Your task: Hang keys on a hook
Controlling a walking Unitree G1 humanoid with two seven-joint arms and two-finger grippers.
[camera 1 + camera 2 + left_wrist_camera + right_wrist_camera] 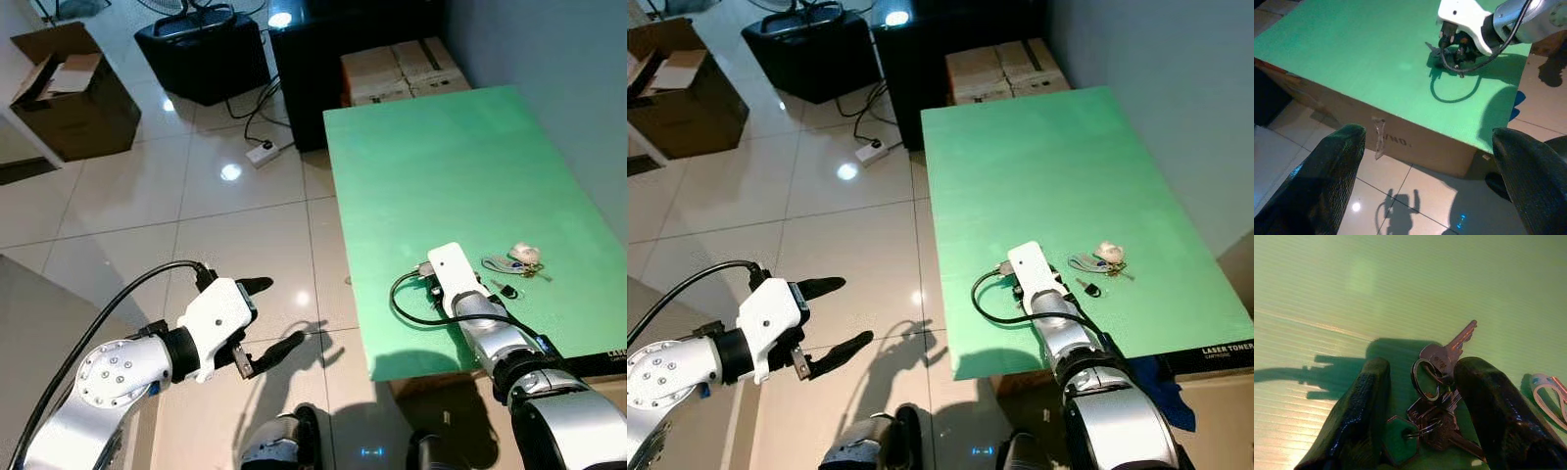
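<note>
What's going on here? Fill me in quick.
The right gripper is down on the green table, its open fingers either side of a bunch of keys lying flat; it has not closed on them yet. A second key bunch with a pale fob lies just beyond it. The left gripper hangs open over the tiled floor, beside the table.

My right gripper (1422,401) is low over the green table (1400,284), its two black fingers (1359,411) spread apart either side of the keys (1437,391), a ringed bunch lying flat between them.
</note>
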